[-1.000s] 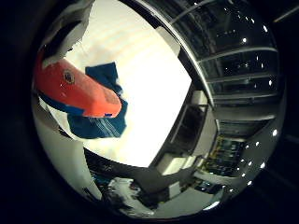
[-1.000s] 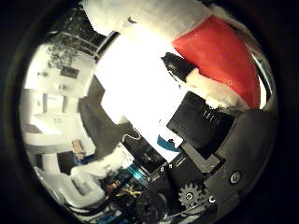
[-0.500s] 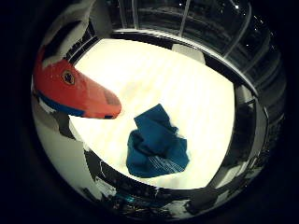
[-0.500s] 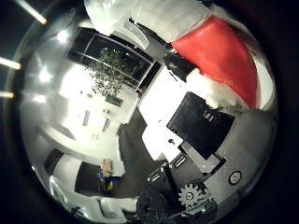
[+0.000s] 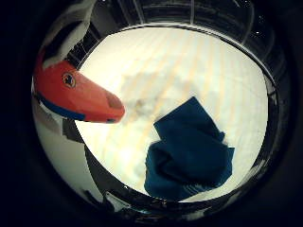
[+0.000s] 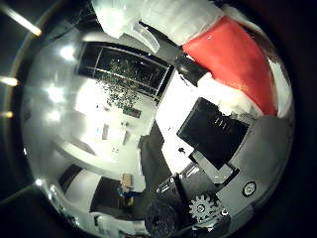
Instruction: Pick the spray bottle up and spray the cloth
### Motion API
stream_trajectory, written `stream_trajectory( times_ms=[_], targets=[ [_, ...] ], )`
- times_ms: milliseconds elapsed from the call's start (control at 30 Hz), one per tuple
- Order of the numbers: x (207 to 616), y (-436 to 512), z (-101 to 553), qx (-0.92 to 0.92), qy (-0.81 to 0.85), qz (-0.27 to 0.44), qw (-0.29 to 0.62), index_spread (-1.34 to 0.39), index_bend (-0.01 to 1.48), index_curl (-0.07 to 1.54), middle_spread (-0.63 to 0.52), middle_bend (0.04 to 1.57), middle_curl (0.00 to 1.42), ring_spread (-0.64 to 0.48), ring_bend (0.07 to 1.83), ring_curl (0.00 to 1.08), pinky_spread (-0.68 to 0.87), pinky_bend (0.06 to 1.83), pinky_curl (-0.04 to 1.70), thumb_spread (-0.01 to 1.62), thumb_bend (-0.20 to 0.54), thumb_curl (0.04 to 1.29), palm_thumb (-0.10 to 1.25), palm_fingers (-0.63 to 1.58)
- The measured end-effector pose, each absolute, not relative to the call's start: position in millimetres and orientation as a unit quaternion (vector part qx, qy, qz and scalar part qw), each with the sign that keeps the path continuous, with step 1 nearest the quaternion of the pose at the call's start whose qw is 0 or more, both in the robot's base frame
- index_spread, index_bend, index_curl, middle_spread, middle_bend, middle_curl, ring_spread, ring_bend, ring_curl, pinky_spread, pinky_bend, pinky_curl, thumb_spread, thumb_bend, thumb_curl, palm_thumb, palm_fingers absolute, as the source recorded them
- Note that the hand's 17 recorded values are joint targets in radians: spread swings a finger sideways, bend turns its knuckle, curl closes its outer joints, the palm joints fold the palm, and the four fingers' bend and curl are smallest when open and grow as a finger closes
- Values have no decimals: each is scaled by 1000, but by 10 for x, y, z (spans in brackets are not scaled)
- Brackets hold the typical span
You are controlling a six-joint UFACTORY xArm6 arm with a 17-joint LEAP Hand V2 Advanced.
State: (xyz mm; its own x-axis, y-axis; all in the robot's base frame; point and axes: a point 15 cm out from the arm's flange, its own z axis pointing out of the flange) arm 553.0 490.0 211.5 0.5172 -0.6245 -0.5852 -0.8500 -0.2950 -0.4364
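The hand (image 6: 218, 163) is curled round the spray bottle (image 5: 71, 94), holding it up off the table (image 5: 189, 61). From the little-finger side of the palm, the bottle's red-orange body fills the space close against the palm, with a blue band along its lower edge and a small round dark mark on its side. Its blunt end points out over the pale tabletop, roughly towards three o'clock as seen from that side.

The cloth (image 5: 189, 151) lies on the table, a dark blue rumpled heap with folds and a striped edge showing near the table's nearer rim. It sits at about four o'clock from the bottle's blunt end, apart from it, with bare tabletop between. A faint grey shadow lies on the table just beyond the bottle's end, above the cloth.

From the thumb side, the red bottle is pressed between white finger parts and the black and grey body of the hand. Beyond it the room shows bright ceiling lights and a dark window wall.
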Motion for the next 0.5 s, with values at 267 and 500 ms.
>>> stream_trajectory(
  times_ms=[267,500],
  targets=[
    [5539,4882,1743,-800,462,148,355,-183,1183,713,-69,1368,585,-156,1478,592,-208,969,1420,955,-13,771,1063,1198],
    [5522,4861,1513,-804,461,150,344,-179,1175,713,-69,1362,583,-154,1474,587,-209,964,1397,975,-23,762,996,1202]
  ],
)
